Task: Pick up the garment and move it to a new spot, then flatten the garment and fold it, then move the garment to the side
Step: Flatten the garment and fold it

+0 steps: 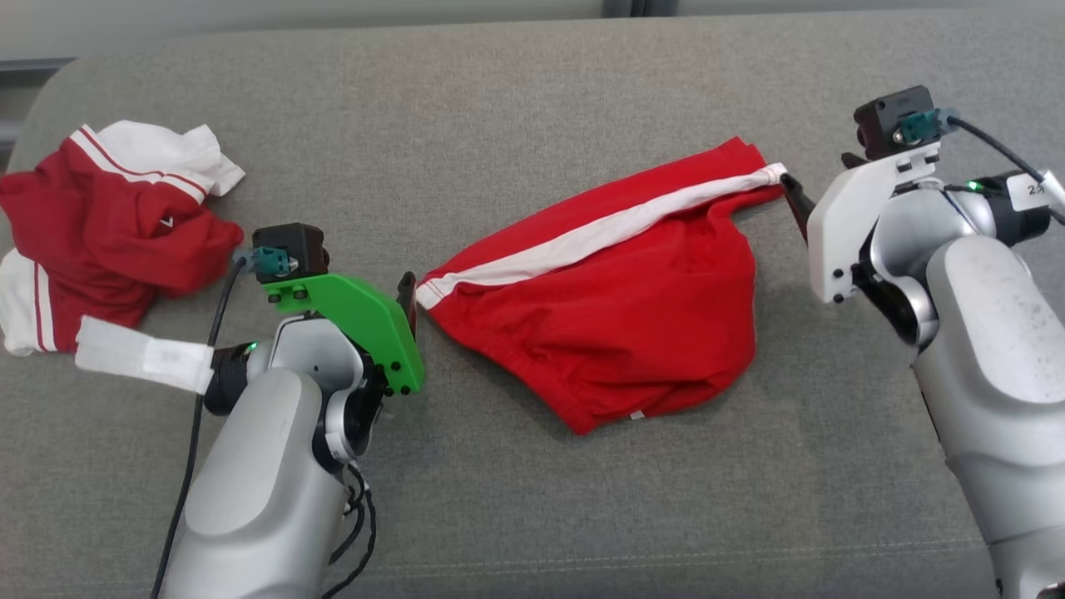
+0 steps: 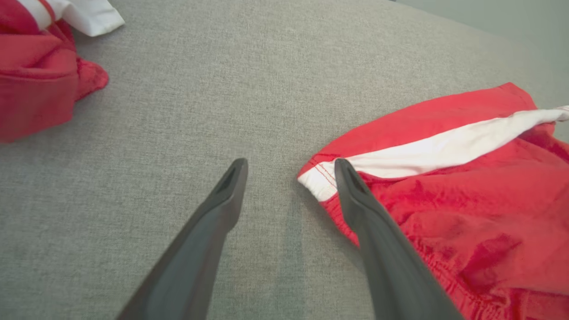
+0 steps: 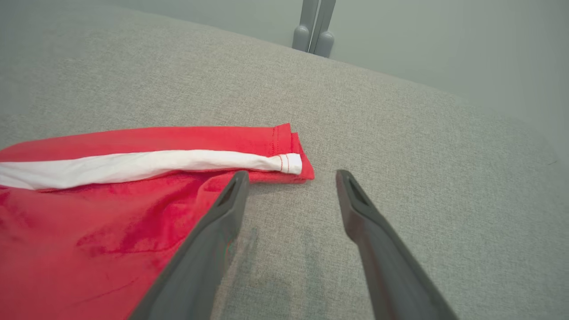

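Garment: red soft-cloth shorts with a white side stripe (image 1: 599, 308), spread loosely about the middle of the grey woven upholstered surface (image 1: 532, 100), well off its edges.
Handling: judged light, limp and quick to bunch; likely to sag once lifted; best pinched at the two stitched corners where the stripe ended.
Left gripper (image 2: 290, 163): fingers spread wide, holding nothing; one tip over the near stripe-end corner, the other over bare upholstery.
Right gripper (image 3: 292, 174): spread wide, empty; far stripe end just beyond one fingertip.
Elsewhere: crumpled red-and-white garment (image 1: 108, 225) by the left edge, well apart.
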### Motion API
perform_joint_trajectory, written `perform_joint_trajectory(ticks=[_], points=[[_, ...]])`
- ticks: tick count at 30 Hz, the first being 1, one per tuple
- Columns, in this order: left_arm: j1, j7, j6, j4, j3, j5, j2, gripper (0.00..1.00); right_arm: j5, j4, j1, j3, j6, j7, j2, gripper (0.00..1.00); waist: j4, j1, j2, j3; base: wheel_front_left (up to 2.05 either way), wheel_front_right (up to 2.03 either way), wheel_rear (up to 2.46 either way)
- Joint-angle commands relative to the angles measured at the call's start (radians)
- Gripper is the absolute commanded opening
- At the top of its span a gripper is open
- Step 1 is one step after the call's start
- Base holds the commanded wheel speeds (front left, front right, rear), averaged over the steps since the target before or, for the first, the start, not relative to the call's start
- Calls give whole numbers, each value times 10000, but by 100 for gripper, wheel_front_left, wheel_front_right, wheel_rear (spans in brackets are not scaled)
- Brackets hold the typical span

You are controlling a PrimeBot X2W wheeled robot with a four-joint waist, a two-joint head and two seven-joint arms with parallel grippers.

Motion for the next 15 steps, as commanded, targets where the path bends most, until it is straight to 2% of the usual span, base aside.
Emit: perform_joint_trajectory(ticks=[1, 8, 11, 13, 15], points=[[-315, 252, 115, 114, -11, -206, -59, 100, 10, 179, -385, 145, -7, 129, -151, 100, -22, -1, 0, 633, 0, 0, 0], [-627, 815, 476, 278, -195, -617, -205, 100, 119, 713, -1290, 483, -7, 82, -427, 100, -19, -1, 0, 910, 0, 0, 0], [-661, 940, 527, 262, -327, -688, -225, 96, 126, 958, -1508, 602, -7, -7, -449, 100, -10, -1, 0, 970, 0, 0, 0], [-688, 952, 585, 252, -400, -707, -237, 90, 162, 1103, -1612, 648, -7, -78, -431, 100, 4, -1, 0, 999, 0, 0, 0], [-723, 939, 608, 274, -482, -711, -246, 76, 203, 1285, -1672, 696, -7, -159, -384, 100, 14, -1, 0, 1017, 0, 0, 0]])
